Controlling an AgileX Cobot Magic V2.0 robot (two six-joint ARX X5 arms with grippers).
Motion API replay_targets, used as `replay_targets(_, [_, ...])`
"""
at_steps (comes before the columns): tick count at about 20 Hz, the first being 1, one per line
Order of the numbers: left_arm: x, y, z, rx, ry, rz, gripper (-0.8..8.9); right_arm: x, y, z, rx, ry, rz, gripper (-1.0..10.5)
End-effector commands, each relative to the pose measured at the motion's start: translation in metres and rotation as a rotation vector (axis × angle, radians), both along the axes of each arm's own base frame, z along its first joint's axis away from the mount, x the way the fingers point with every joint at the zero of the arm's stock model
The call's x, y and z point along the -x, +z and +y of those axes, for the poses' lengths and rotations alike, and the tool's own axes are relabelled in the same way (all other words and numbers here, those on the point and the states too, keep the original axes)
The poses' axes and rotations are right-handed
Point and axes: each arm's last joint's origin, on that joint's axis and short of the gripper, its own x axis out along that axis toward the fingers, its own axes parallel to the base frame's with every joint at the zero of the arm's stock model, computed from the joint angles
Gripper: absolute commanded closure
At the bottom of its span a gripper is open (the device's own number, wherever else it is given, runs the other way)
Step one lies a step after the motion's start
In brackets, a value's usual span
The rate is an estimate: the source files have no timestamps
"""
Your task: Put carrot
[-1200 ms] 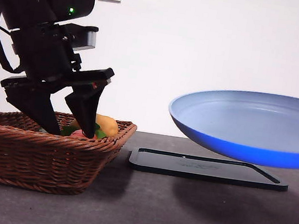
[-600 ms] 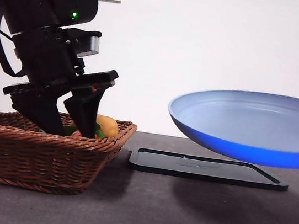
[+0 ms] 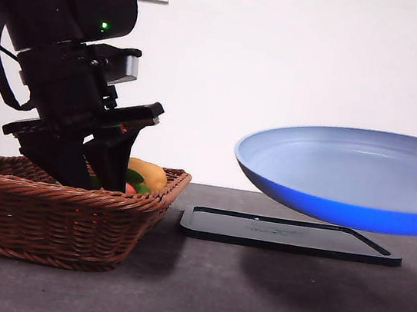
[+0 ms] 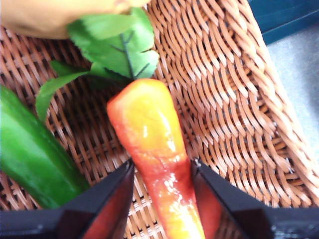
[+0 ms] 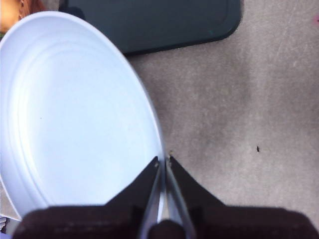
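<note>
The carrot (image 4: 154,144), red-orange with green leaves, lies in the brown wicker basket (image 4: 224,99). My left gripper (image 4: 162,167) is down in the basket, its two jaws pressed against the carrot's narrow half, one on each side. In the front view the left gripper (image 3: 101,176) reaches into the basket (image 3: 45,211) at the left, and a bit of the carrot (image 3: 131,188) shows over the rim. My right gripper (image 5: 163,162) is shut on the rim of a blue plate (image 5: 75,114). It holds the plate (image 3: 353,176) in the air at the right.
A yellow-brown potato (image 3: 150,173) lies in the basket behind the carrot and shows in the left wrist view (image 4: 50,17). A green vegetable (image 4: 30,159) lies beside the carrot. A flat black board (image 3: 290,236) lies on the grey table under the plate.
The left gripper's jaws have drawn together around the carrot and the arm has shifted slightly right. The plate has not moved.
</note>
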Motion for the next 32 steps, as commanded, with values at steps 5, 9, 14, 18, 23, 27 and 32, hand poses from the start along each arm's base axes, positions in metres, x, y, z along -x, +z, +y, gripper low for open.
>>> replay_targets(5, [0.000, 0.014, -0.001, -0.029, -0.072, 0.026, 6.89, -0.002, 0.003, 0.001, -0.007, 0.007, -0.019, 9.4])
replay_targets(9, [-0.008, 0.043, -0.006, -0.020, -0.093, 0.006, 6.89, -0.002, 0.003, 0.001, -0.007, 0.007, -0.019, 9.4])
replay_targets(14, [-0.012, 0.112, -0.023, 0.242, -0.298, 0.017, 6.89, -0.004, 0.003, 0.001, -0.008, 0.007, -0.029, 9.4])
replay_targets(18, [0.006, 0.132, -0.065, 0.451, -0.521, -0.022, 6.89, -0.011, -0.004, 0.002, -0.011, 0.012, 0.016, 9.4])
replay_targets(23, [0.038, 0.120, -0.117, 0.214, -0.538, -0.181, 6.88, -0.016, -0.009, 0.004, -0.055, 0.045, 0.047, 9.4])
replay_targets(27, [0.043, 0.093, -0.138, 0.156, -0.573, -0.118, 6.88, -0.017, -0.009, 0.004, -0.065, 0.051, 0.048, 9.4])
replay_targets(32, [0.039, 0.066, -0.149, 0.109, -0.581, -0.051, 6.83, -0.017, -0.009, 0.004, -0.065, 0.052, 0.048, 9.4])
